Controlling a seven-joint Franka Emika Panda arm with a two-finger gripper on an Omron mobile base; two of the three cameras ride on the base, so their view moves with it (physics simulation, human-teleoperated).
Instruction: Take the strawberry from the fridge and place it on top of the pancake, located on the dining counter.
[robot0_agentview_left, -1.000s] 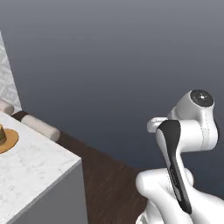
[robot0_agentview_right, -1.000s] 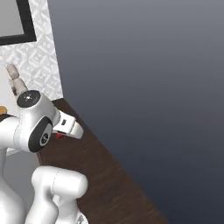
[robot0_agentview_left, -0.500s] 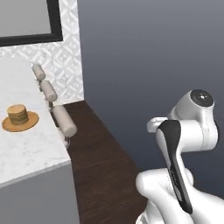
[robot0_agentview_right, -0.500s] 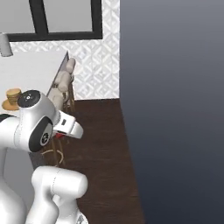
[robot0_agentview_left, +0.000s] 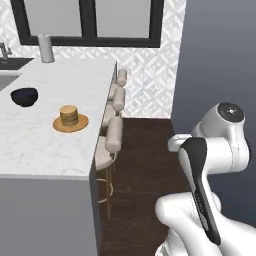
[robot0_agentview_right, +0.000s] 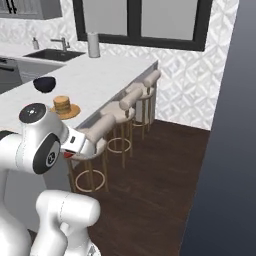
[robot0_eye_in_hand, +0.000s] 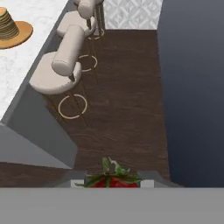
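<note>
My gripper (robot0_agentview_right: 71, 152) is shut on the strawberry (robot0_eye_in_hand: 113, 179), a small red fruit with green leaves that peeks out between the fingers, held over the dark wood floor. The pancake (robot0_agentview_left: 68, 115) is a tan stack on an orange-brown plate (robot0_agentview_left: 80, 123). It stands on the white marble dining counter (robot0_agentview_left: 40, 145), to the left of my arm and farther away. In the hand view the pancake (robot0_eye_in_hand: 8, 25) sits at the top left corner, far from the strawberry. The fridge is out of view.
A dark blue bowl (robot0_agentview_left: 25, 96) rests on the counter beyond the pancake. Three beige bar stools (robot0_agentview_left: 114, 134) line the counter's right edge, between it and my gripper. A sink (robot0_agentview_right: 52, 55) with a tap and a grey cylinder (robot0_agentview_left: 46, 48) are at the far end. Dark wall to the right.
The whole picture has swung: the base has turned, so the counter, pancake and stools now lie ahead under the window. The arm's pose and its grip on the strawberry are unchanged.
</note>
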